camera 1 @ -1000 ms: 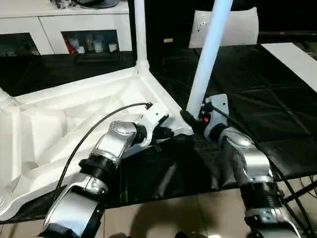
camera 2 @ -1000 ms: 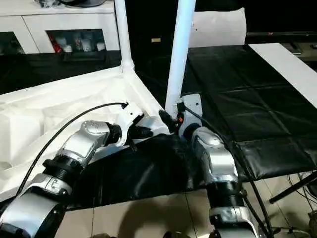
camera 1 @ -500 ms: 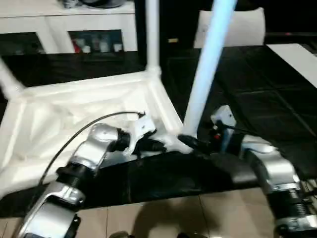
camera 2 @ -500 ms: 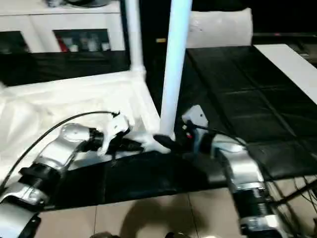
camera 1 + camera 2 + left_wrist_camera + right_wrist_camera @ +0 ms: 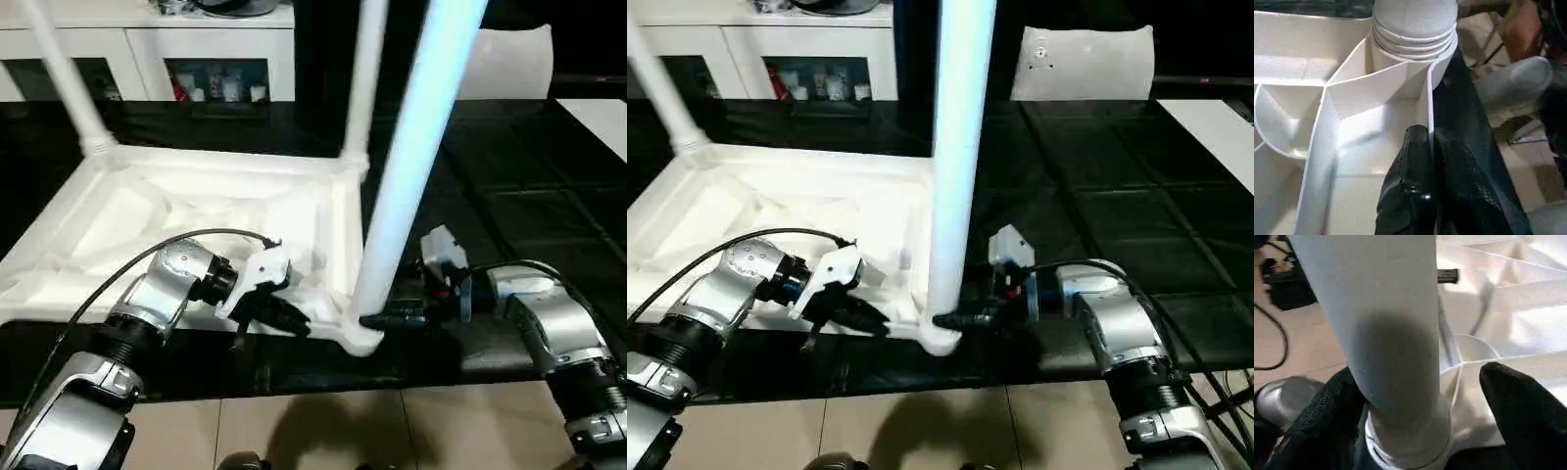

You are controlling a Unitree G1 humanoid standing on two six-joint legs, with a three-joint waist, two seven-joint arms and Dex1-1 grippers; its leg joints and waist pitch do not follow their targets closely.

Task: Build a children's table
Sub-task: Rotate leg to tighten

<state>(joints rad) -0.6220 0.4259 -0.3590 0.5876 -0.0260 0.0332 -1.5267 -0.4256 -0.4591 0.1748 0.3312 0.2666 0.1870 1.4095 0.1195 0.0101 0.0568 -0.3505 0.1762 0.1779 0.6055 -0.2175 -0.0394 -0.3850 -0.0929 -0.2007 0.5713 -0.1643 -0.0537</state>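
**Table upside down, near leg standing in its corner socket**

The table (image 5: 211, 211) lies upside down on the black mat (image 5: 509, 211), its ribbed underside facing up. Three legs rise from its corners, and all three are cut off by the upper edge of the head views, so their ends cannot be seen. The near leg (image 5: 416, 147) stands in the corner socket (image 5: 1415, 29) closest to the robot; the far leg (image 5: 361, 78) and the far-left leg (image 5: 64, 73) stand at the corners toward the cabinet (image 5: 147, 44). The fourth corner is out of view past the left edge of the head views.

The left end effector (image 5: 1422, 161) sits on the table's near rim, just beside the near leg's socket; its two fingers are pressed together with the thin rim wall (image 5: 1429, 105) between them, so it looks clamped on the rim, though the fingertips are partly hidden by the wall. The right end effector (image 5: 1418, 404) reaches the foot of the near leg from the side away from the table's middle. Its fingers (image 5: 1518, 406) are spread apart, one on each side of the leg, with a visible gap on one side.

The near corner lies close to the mat's front edge, with tiled floor (image 5: 392, 431) just beyond. Past the right arm the mat is open, reaching to a flat white board (image 5: 1215, 127) and a white cushion (image 5: 1083, 61).
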